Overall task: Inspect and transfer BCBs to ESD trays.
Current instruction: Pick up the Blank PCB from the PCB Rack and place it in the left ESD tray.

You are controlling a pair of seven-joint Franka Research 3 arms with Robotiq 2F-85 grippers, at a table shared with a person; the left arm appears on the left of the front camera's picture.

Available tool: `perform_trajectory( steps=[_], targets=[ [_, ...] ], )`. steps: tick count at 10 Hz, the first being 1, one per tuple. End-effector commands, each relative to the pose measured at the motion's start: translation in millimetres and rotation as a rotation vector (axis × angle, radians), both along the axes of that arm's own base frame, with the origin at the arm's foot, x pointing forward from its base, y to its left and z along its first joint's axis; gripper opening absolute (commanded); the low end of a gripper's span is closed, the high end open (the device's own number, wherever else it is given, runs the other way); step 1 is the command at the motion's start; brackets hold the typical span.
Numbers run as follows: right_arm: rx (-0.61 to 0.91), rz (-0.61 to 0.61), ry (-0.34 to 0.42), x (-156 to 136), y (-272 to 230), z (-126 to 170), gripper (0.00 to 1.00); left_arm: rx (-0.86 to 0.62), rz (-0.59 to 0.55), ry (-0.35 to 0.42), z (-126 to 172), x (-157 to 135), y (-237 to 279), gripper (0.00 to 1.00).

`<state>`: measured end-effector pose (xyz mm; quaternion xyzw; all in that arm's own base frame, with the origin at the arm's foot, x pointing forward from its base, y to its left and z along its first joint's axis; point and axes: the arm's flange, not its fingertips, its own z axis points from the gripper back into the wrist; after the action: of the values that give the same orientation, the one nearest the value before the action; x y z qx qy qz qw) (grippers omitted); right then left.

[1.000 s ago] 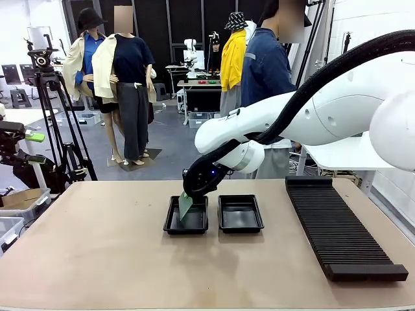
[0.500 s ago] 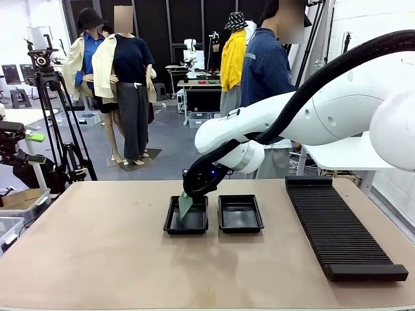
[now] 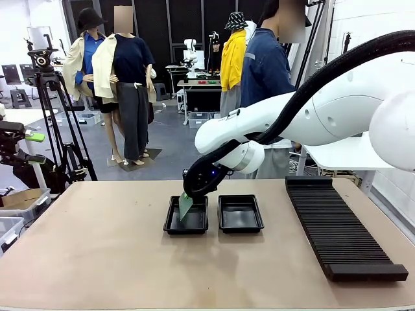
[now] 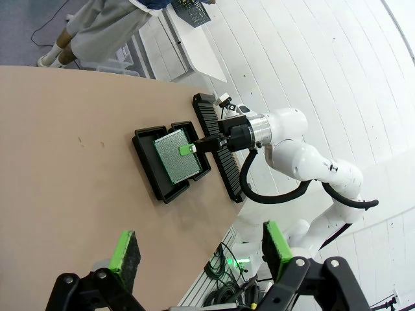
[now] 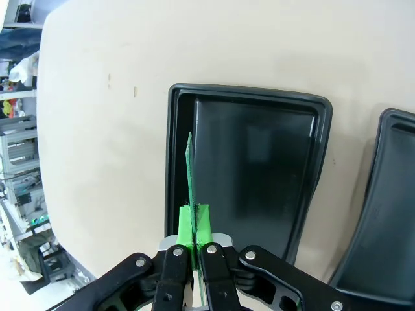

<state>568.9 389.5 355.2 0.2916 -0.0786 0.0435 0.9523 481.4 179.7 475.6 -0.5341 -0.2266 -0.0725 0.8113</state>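
**A:** Where is the BCB (image 3: 185,207) at this moment?

**B:** The right gripper (image 3: 187,196) holds it. Its two fingers are pressed together on one long edge of the board, with a green pad on each face. The right arm reaches across the middle of the surface (image 3: 97,253) to be there.

**A:** And how does it stand to the trays?

**B:** It hangs tilted over the left tray (image 3: 170,225), and its lower edge is inside the rim. I cannot tell whether this edge touches the tray floor. In the right wrist view the board is seen edge-on, as a thin green line. It runs from the gripper toward 12 o'clock, above the 9 o'clock side of the tray floor.

**A:** The second tray?

**B:** The right tray (image 3: 240,228) lies just beside the first one, at 3 o'clock of it, with a narrow gap between them. Its black floor shows whole.

**A:** What about the left gripper (image 4: 200,249)?

**B:** In the left wrist view its green pads (image 4: 124,249) are spread wide apart. It hangs high above the surface, well apart from both trays.

**A:** Anything else on the surface?

**B:** A long black ribbed rack (image 3: 337,230) lies at 3 o'clock of the right tray. A person (image 3: 266,71) in a blue jacket stands at 12 o'clock, behind the far edge.
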Motion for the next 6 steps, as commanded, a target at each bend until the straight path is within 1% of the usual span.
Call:
perform_trajectory(
  steps=[1, 2, 6],
  targets=[
    [0.041, -0.005, 0.015, 4.5, -5.1, -9.8, 0.0, -0.001, 0.008, 0.005, 2.9, -0.6, 0.2, 1.0],
    [0.056, -0.008, 0.027, 6.1, -6.4, -13.2, 0.0, -0.001, 0.008, 0.005, 2.9, -0.6, 0.2, 1.0],
    [0.063, -0.018, 0.036, 8.3, -5.1, -19.1, 0.0, -0.001, 0.008, 0.005, 2.9, -0.6, 0.2, 1.0]
  ],
)
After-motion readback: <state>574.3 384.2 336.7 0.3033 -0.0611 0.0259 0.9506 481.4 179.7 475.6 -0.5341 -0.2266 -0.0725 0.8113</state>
